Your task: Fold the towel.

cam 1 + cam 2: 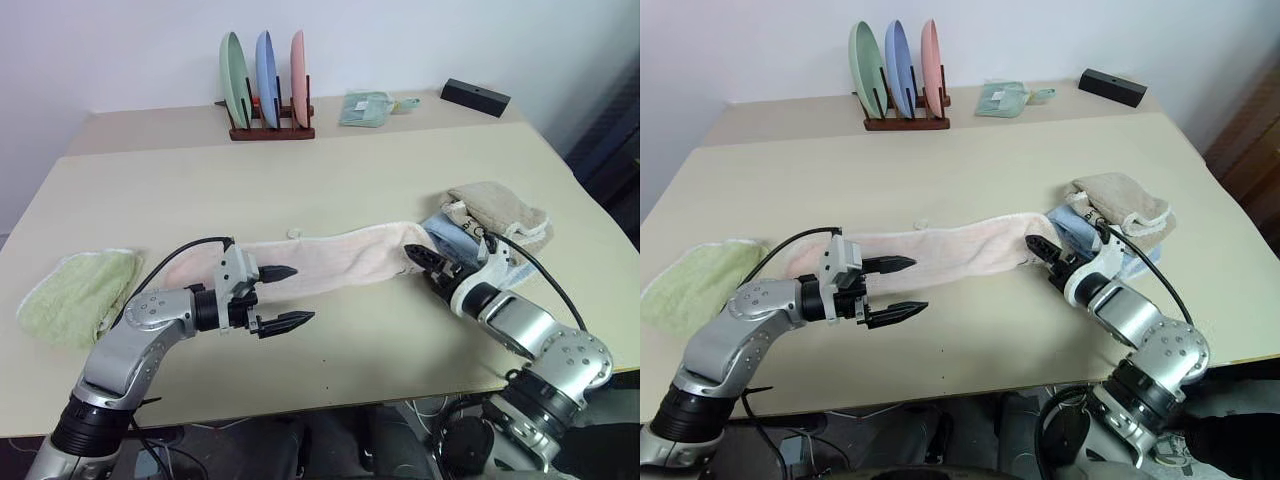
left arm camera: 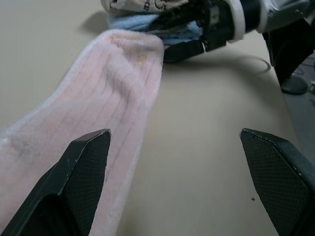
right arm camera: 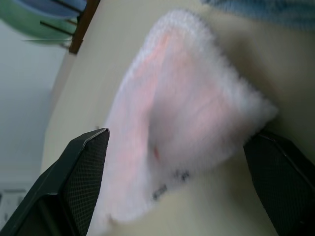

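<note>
From the head cameras, the towel (image 1: 320, 257) lies stretched flat across the table (image 1: 330, 180), its right end butting against a blue cloth (image 1: 447, 236) and a beige towel (image 1: 500, 212); the left gripper (image 1: 284, 297) hovers near the towel's left part with fingers spread wide and empty; the right gripper (image 1: 425, 262) sits at the towel's right end, also wide and holding nothing; a green towel (image 1: 75, 293) lies well apart at the left edge; the risk here is the right gripper pinching the blue cloth along with the pink corner, since they touch.

In the left wrist view, the towel (image 2: 98, 108) runs under one finger and the other stands over bare table; a closing here could miss the edge entirely.

In the right wrist view, the towel's end (image 3: 182, 113) sits between the open fingers, one corner beside the far finger; a shallow bite could let the terry slip mid-fold.
</note>
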`<state>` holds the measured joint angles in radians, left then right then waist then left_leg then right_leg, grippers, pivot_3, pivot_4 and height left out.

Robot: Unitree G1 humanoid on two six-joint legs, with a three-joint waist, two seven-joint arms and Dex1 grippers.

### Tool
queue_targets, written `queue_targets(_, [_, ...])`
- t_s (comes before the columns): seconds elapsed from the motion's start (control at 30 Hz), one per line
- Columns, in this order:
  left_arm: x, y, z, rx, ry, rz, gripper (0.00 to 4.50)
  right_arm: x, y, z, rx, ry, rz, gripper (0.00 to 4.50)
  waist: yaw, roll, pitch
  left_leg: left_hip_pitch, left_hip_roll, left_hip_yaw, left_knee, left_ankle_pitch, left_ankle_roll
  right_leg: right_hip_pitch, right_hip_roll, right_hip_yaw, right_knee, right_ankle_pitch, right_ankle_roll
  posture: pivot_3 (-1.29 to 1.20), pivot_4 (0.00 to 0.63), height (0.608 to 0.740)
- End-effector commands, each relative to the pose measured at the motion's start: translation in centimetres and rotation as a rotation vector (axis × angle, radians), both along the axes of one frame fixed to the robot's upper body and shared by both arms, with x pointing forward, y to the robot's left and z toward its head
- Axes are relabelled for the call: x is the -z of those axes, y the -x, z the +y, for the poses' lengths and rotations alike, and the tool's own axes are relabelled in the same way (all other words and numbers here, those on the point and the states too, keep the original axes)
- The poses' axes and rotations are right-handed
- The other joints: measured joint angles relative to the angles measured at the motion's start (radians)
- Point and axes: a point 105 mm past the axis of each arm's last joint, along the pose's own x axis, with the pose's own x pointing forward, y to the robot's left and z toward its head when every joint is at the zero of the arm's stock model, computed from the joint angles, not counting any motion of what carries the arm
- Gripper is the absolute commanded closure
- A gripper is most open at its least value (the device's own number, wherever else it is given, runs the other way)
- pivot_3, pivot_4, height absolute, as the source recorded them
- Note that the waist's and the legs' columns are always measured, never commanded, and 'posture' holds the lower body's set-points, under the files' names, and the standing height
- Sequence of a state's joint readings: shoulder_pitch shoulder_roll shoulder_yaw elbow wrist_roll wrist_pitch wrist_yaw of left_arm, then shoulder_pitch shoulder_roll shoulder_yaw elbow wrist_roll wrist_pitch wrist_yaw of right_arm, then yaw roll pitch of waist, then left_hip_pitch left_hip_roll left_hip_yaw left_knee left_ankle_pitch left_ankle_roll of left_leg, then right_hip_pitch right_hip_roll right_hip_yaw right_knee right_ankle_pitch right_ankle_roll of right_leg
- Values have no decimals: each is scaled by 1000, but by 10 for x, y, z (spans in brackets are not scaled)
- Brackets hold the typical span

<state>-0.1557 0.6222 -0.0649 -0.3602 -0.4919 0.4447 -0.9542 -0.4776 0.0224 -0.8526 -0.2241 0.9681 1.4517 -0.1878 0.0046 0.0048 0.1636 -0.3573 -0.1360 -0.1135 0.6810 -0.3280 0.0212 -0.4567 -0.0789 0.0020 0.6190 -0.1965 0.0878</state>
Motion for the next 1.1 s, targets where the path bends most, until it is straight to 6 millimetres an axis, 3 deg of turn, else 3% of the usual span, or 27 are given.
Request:
queue_targets(0.03, [-9,3,-3,10,7,-55,230,10,-7,-4,50,-12,65,199,0,0,-2,0,0,0,0,0,0,0,0,0,0,0,0,0,150,737])
queue_targets(0.17, [-5,8,0,-19,5,-52,179,-1,-9,-8,61,-24,24,1382,0,1,-2,0,0,0,0,0,0,1,0,0,0,0,0,0,150,737])
queue_targets(0.37, [-2,4,7,-78,13,-50,179,-25,2,-13,13,93,-89,4464,4,1,-2,-1,0,0,0,0,1,0,0,0,0,0,0,0,150,737])
queue_targets(0.63, [1,-1,18,-138,14,-51,179,-63,20,-21,-76,276,-248,4464,5,1,-2,-1,0,0,-1,0,1,0,0,0,-1,0,0,0,150,737])
queue_targets(0.7, [2,-3,20,-142,12,-54,179,-77,23,-15,-183,462,-302,4464,7,2,-1,-1,0,0,-1,-1,1,0,0,0,-1,0,0,0,150,737])
queue_targets(0.83, [2,-4,21,-143,10,-60,179,-82,24,-8,-282,593,-340,4464,7,1,-2,-1,1,1,0,-1,2,1,0,0,-3,0,0,0,150,737])
queue_targets(0.87, [0,-6,20,-146,15,-66,179,-85,27,22,-452,727,-421,4464,5,1,-2,0,2,1,-1,-1,2,1,0,-1,-3,0,0,0,150,737])
queue_targets(0.93, [-2,-10,19,-149,24,-73,179,-76,38,61,-714,907,-514,4464,2,5,0,-1,1,3,0,-1,2,1,0,0,-3,0,1,0,150,737])
queue_targets(1.03, [-2,-11,17,-146,23,-77,179,-60,41,84,-887,969,-585,4464,0,2,-1,-1,3,3,0,-1,2,1,0,-2,-3,0,1,0,150,737])
queue_targets(1.1, [-2,-12,15,-148,27,-77,179,-51,30,106,-923,928,-616,4464,2,-1,-1,-1,3,2,0,-1,2,1,0,-3,-5,0,1,0,150,737])
